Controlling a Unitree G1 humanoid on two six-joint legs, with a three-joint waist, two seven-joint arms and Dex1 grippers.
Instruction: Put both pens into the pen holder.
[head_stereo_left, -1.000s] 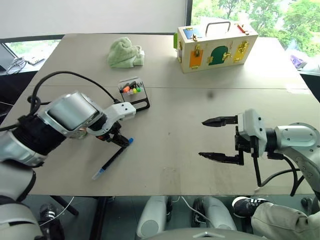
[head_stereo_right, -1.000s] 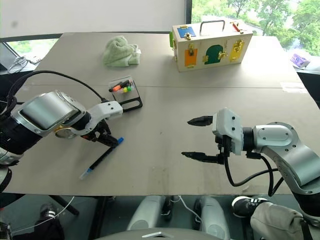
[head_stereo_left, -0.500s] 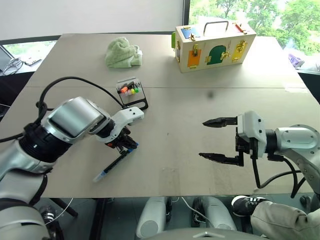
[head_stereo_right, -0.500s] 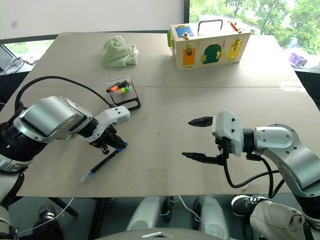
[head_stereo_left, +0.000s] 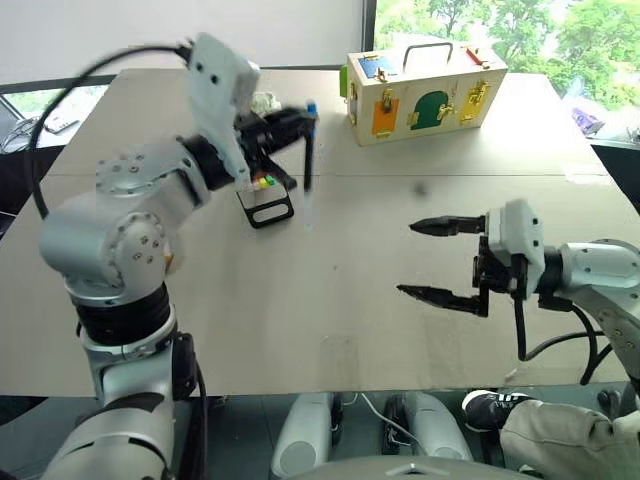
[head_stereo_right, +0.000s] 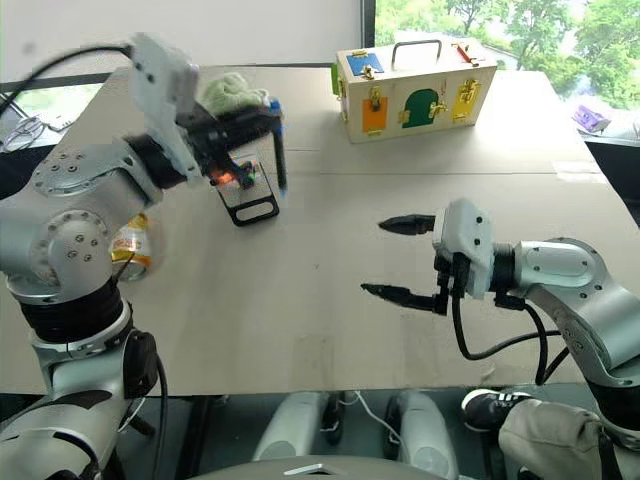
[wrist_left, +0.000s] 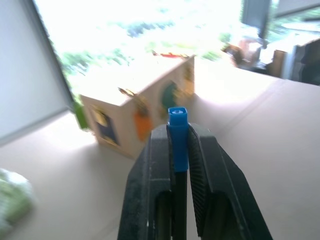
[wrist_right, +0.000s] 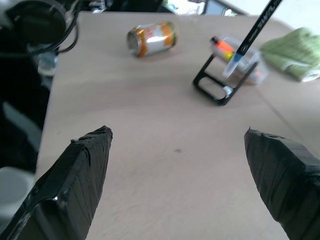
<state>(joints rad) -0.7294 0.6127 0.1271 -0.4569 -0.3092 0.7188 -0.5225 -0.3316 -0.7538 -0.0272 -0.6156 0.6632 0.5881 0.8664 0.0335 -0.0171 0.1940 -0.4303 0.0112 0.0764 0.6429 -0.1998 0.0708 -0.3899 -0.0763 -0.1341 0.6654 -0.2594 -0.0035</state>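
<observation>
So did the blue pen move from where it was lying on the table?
Yes. The left gripper has lifted the blue pen off the table; it now hangs upright in the air beside the pen holder, toward the wooden box.

No text, label, brand or number can be read on anything in these pictures. The tin can (wrist_right: 151, 38) lying on the table (head_stereo_left: 380, 280) carries an orange and yellow printed wrap, but its lettering is too small and blurred to make out.
</observation>
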